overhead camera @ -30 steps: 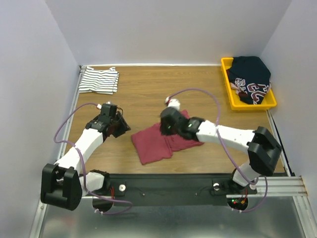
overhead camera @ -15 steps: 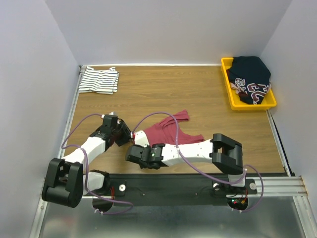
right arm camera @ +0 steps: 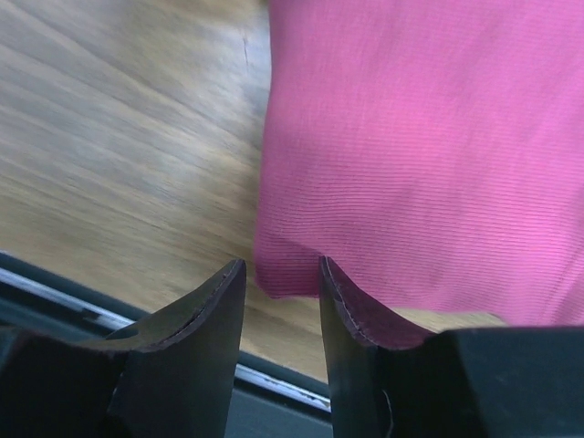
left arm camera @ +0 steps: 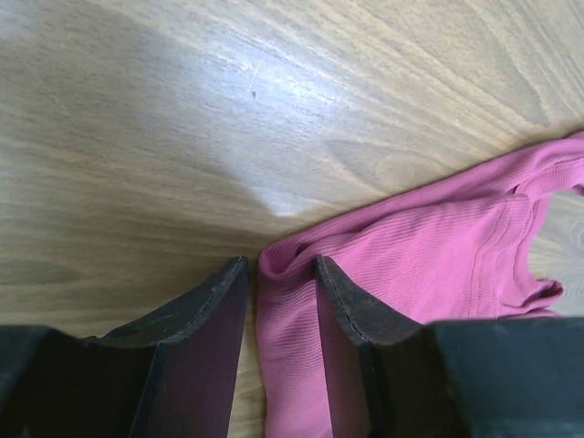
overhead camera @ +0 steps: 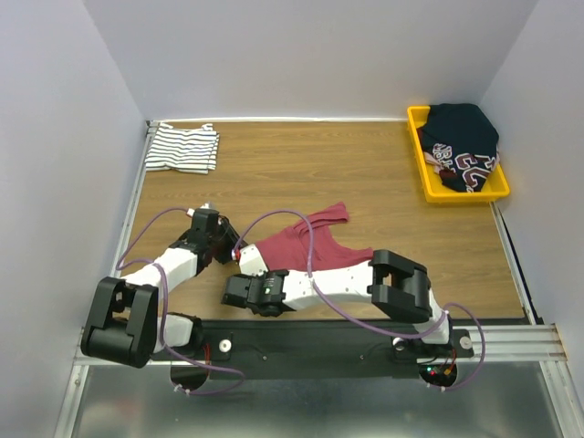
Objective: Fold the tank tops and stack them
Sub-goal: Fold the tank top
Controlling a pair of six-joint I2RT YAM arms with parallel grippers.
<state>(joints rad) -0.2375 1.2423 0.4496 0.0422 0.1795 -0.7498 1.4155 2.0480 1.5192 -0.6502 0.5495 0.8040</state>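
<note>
The maroon tank top lies spread on the wooden table, its straps pointing to the far right. My left gripper is at its left corner, open, with a raised fold of the maroon cloth between the fingers; a strip of bare wood shows beside the left finger. My right gripper is at the near left corner, also open, and the corner of the cloth lies flat between its fingertips. The right arm covers the garment's near edge. The striped tank top lies folded at the back left.
A yellow bin at the back right holds a dark printed garment. The table's near edge and metal rail run just below my right gripper. Grey walls close in the table on three sides.
The right arm swung from mid-table to the near left corner of the maroon top, which was already spread out. My left gripper lowered onto the cloth's left corner.
</note>
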